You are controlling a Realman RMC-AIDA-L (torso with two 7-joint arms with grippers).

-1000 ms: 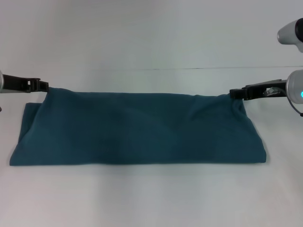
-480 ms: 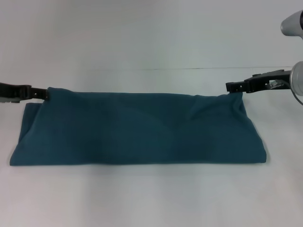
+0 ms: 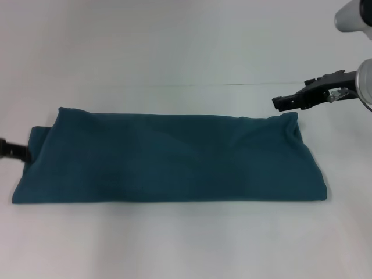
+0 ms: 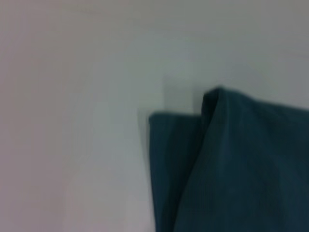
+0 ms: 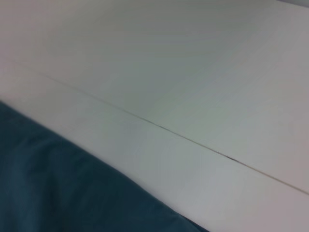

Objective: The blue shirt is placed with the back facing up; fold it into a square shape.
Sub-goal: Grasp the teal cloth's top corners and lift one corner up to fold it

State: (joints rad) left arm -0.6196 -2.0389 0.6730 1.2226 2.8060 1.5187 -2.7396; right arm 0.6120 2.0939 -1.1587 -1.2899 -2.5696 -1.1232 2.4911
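White bench (image 3: 174, 244) w/ a thin dark seam (image 3: 174, 85) across its far part — seam runs straight, side to side.

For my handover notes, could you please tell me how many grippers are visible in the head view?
2. The left gripper peeks in at the left end of the blue shirt; the right gripper hangs just above the shirt's far right corner.

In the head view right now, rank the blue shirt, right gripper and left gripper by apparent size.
1. blue shirt
2. right gripper, with its arm in view
3. left gripper, mostly cut off at the picture's edge, so its true size is unsure
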